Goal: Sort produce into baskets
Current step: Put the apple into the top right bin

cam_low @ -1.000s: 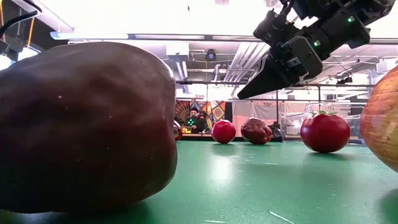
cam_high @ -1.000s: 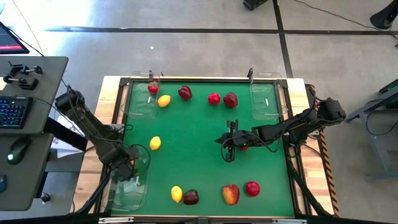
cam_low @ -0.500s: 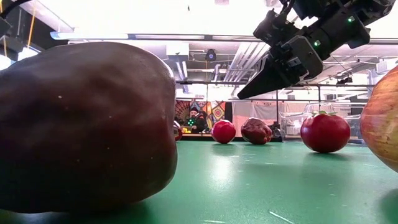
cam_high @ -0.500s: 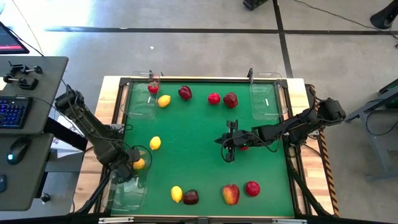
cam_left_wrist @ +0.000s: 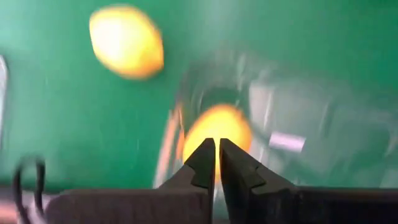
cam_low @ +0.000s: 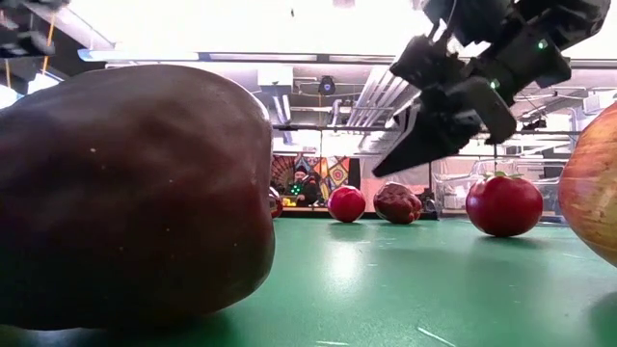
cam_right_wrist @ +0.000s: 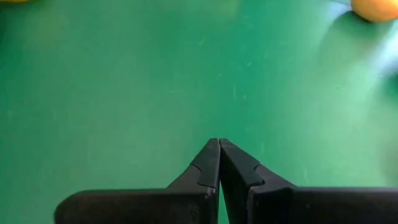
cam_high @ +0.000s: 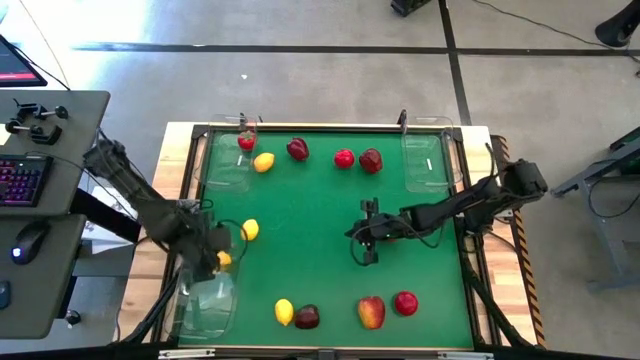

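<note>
High view: left gripper [cam_high: 218, 247] was closed, empty, above tray [cam_high: 205, 305] w/ lemon [cam_high: 224, 260]; right gripper [cam_high: 364, 252] closed mid-table.

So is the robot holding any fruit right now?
No. The left gripper is shut and empty above a lemon in the tray. The right gripper is shut over bare green table.

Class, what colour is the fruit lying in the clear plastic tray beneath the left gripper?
Yellow-orange lemon, clearest in the left wrist view.
</note>
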